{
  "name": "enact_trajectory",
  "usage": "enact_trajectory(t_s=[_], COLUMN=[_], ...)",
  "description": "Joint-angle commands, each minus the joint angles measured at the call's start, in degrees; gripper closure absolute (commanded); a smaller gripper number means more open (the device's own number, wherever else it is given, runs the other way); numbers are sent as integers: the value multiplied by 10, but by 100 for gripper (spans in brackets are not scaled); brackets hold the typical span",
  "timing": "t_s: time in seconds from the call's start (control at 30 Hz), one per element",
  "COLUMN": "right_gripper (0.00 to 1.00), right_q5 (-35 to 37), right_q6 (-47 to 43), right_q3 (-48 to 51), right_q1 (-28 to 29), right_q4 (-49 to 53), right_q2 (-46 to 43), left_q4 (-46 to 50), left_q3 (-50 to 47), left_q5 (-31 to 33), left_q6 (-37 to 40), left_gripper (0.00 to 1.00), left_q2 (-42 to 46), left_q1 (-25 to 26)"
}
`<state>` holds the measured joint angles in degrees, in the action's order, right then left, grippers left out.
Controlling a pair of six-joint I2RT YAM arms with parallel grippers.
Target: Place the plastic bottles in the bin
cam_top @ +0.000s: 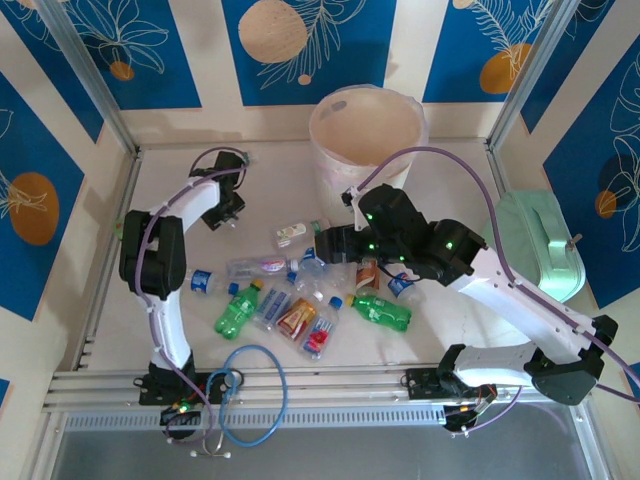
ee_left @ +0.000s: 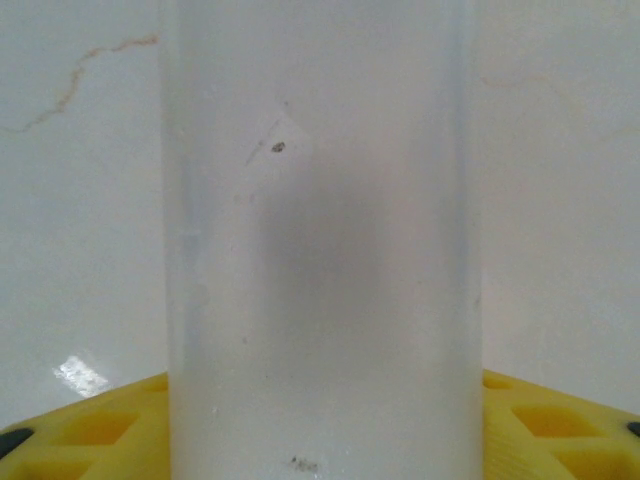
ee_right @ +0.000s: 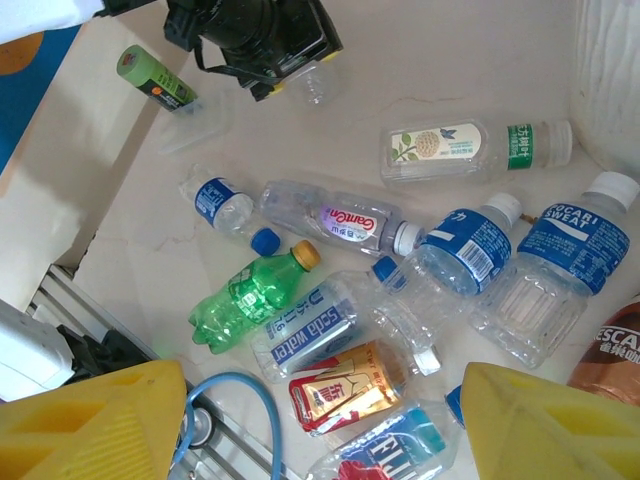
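Several plastic bottles lie in a heap at mid-table [cam_top: 300, 295]. Among them are a green one [ee_right: 245, 295], a blue "soda water" one [ee_right: 315, 330], a red-gold one [ee_right: 345, 385] and a Pocari Sweat one [ee_right: 560, 260]. My right gripper [ee_right: 320, 430] hovers above this heap, open, with nothing between its yellow fingers [ee_right: 90, 420]. The bin [cam_top: 365, 100] stands at the back centre. At the back left my left gripper [cam_top: 228, 212] is closing on a clear bottle [ee_left: 320, 250], its yellow fingers [ee_left: 90, 430] on both sides. That bottle [ee_right: 315, 82] also appears under the left gripper [ee_right: 262, 45] in the right wrist view.
A mint-green rounded box [cam_top: 540, 245] sits at the right edge. A blue cable loop [cam_top: 255, 395] hangs over the front rail, close to the nearest bottles. A brown bottle [ee_right: 610, 350] lies by the bin's foot [ee_right: 610, 80]. Walls close in the back and sides.
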<state>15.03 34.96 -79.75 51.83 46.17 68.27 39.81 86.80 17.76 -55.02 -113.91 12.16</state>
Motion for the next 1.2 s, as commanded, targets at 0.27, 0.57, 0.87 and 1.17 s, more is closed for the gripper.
enact_trajectory(t_s=[0.27, 0.57, 0.87, 1.17], right_gripper=[27, 27, 27, 27], right_q5=[-11, -11, -25, -31], right_q6=[-5, 11, 31, 70], right_q3=[14, 51, 115, 181], right_q1=[-23, -29, -53, -60], right_q4=[-8, -35, -42, -42], right_q2=[-16, -23, -55, -114], left_q4=[20, 12, 14, -28], left_q3=[-61, -103, 19, 122], left_q5=[47, 38, -35, -99], left_q6=[82, 174, 278, 300], left_gripper=[43, 45, 46, 46], left_q2=[168, 297, 324, 303], left_q1=[44, 92, 162, 207])
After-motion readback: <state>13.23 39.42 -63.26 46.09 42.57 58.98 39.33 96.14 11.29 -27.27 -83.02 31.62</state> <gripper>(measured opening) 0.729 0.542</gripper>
